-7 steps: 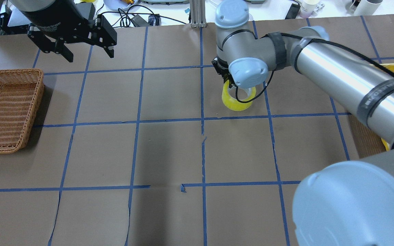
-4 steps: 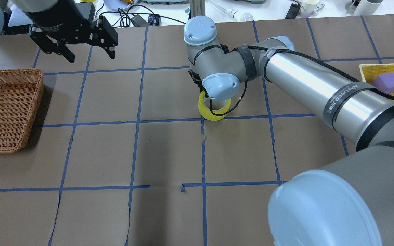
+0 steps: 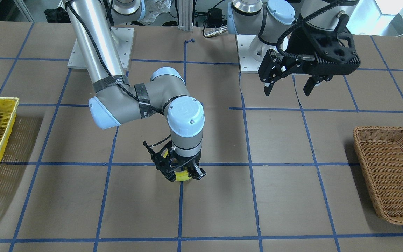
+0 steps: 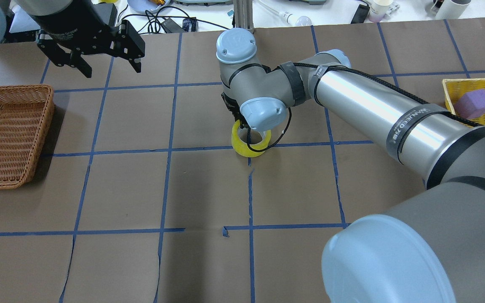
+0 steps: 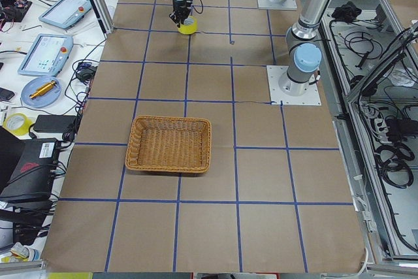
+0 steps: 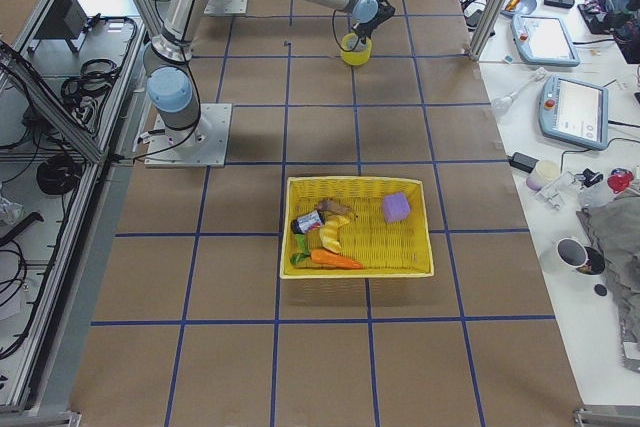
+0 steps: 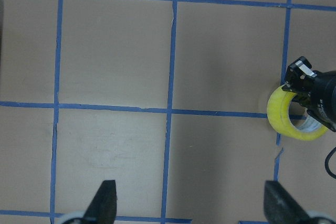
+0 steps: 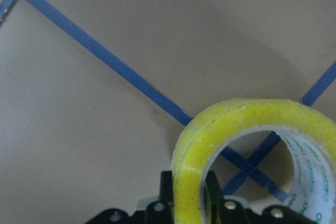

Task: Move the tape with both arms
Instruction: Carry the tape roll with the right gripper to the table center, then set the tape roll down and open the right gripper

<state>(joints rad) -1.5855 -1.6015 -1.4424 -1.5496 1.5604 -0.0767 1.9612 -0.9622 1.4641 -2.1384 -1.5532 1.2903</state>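
Observation:
My right gripper [image 3: 182, 174] is shut on the yellow tape [image 4: 249, 146], with one finger inside the ring and one outside, pinching its wall [image 8: 189, 182]. The tape hangs low over a blue grid crossing near the table's middle. I cannot tell whether it touches the paper. It also shows in the front view [image 3: 183, 176], the left wrist view [image 7: 286, 120] and both side views [image 5: 189, 25] [image 6: 354, 50]. My left gripper [image 4: 112, 69] is open and empty. It hovers high over the far left part of the table [image 3: 287, 91], well apart from the tape.
A brown wicker basket [image 4: 11, 134] sits at the left edge of the table [image 3: 390, 175]. A yellow tray [image 6: 360, 227] with a purple block [image 4: 473, 103] and other items sits at the right edge. Brown paper with blue tape lines covers the table.
My right arm has carried the tape to the left, from the right-hand cell to the middle grid line. My left gripper has stayed open and almost still.

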